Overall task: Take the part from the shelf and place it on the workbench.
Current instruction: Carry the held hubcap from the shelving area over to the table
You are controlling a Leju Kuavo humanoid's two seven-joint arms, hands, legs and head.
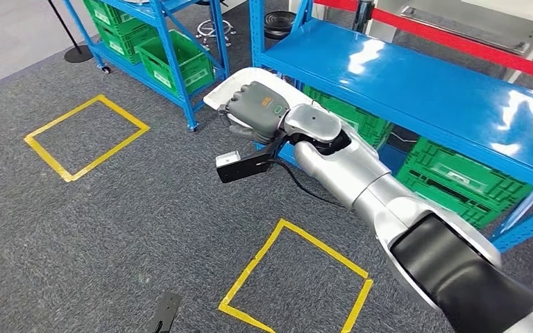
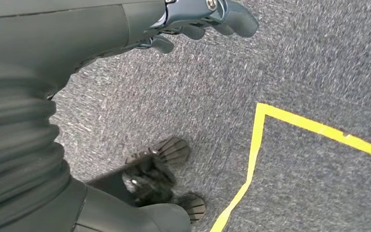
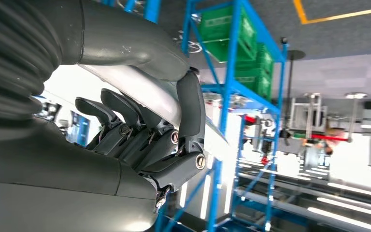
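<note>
Item: white, flat, glossy moulded part (image 1: 230,89), carried in the right hand (image 1: 253,111) above the grey carpeted floor (image 1: 111,222), beside the corner of the blue metal shelf (image 1: 416,83) and clear of its top board. Right hand: grey-backed, at the end of the silver right arm (image 1: 361,180), raised in front of the shelf's near corner; in the right wrist view the dark fingers (image 3: 125,113) curl against one face of the part (image 3: 145,94) and the thick grey thumb (image 3: 191,108) presses on the other face, so the part is pinched between them. Black wrist camera bracket (image 1: 239,165) with a pale block at its tip projects below that hand, a black cable trailing from it. Left hand (image 2: 193,19): seen in the left wrist view, hanging over the floor, its dark fingers (image 2: 239,21) loosely bent and apart, with nothing between them. Shelf contents: green slatted plastic crates (image 1: 458,177) on the lower level under the glossy blue top board. Second blue metal rack (image 1: 159,48), standing just beyond the shelf with a narrow gap between them, with further green plastic crates (image 1: 180,62) on its lower levels. Floor markings: two squares outlined in yellow tape, one (image 1: 87,137) near the second rack, one (image 1: 298,277) close to the robot. Red horizontal band (image 1: 458,41) behind the shelf.
</note>
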